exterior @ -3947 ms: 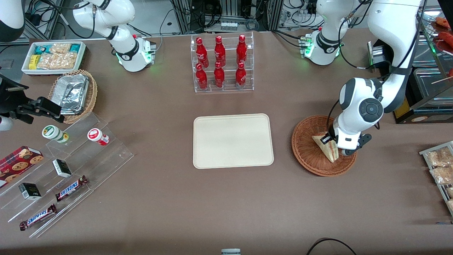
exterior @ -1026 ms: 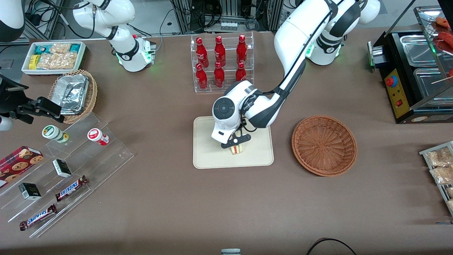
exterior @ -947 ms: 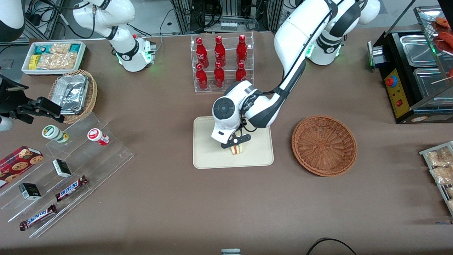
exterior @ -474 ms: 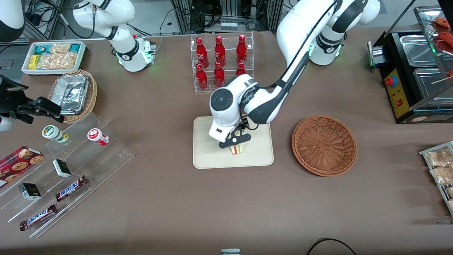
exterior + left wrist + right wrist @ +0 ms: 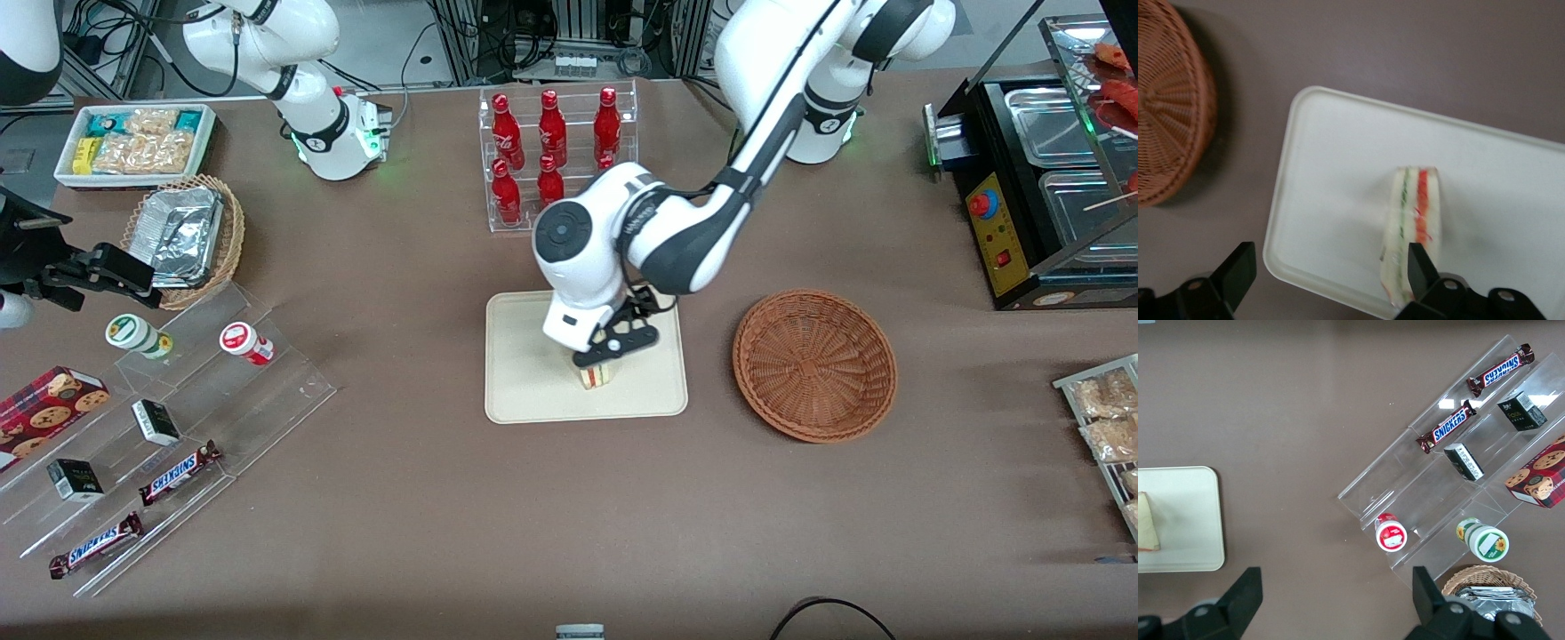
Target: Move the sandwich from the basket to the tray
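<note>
while the sandwich [image 5: 1413, 227] sits on the tray [image 5: 1338, 160], the wide-open, empty claw [image 5: 1328, 280] hovers above.

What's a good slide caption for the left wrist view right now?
Open gripper hangs above the sandwich standing on the tray, with the empty basket beside it.

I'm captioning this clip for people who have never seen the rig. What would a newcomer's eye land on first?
Most likely the white left arm reaching over the middle of the table, its open gripper just above the sandwich, which stands on its edge on the cream tray. Beside the tray, toward the working arm's end, the reddish-brown basket sits empty. Farther from the camera, the red bottles in their clear rack stand out.
</note>
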Action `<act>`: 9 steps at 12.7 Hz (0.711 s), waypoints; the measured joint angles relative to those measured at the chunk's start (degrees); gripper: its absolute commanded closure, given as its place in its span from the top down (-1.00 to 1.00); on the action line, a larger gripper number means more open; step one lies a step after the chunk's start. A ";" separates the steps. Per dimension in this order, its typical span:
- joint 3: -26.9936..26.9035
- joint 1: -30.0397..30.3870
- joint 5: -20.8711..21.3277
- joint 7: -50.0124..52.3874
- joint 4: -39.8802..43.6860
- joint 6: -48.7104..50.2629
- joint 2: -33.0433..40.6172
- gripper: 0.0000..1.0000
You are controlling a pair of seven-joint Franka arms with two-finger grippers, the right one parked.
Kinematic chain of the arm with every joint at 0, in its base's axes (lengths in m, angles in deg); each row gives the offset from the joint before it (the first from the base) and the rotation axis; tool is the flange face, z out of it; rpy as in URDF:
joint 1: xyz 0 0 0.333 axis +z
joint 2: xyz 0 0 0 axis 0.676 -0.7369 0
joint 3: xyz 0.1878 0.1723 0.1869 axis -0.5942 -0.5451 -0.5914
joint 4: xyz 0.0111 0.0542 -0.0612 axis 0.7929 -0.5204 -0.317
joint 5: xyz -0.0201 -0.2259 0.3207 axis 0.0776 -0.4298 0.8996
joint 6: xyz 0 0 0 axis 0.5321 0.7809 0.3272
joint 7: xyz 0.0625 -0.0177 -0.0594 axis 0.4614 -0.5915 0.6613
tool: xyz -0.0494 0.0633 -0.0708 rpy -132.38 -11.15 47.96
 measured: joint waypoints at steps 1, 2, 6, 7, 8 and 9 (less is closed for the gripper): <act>0.00 1.74 -0.01 -1.87 -0.78 0.49 1.18 1.00; -0.04 3.25 -0.02 -3.86 -2.33 0.53 2.51 1.00; -0.06 10.16 -1.06 -15.75 -11.55 0.55 9.48 1.00; -0.07 11.94 -1.20 -18.60 -13.91 0.55 11.50 1.00; -0.07 13.71 -1.49 -21.31 -16.18 0.55 13.57 1.00; -0.07 15.32 -2.00 -24.00 -18.27 0.55 15.61 1.00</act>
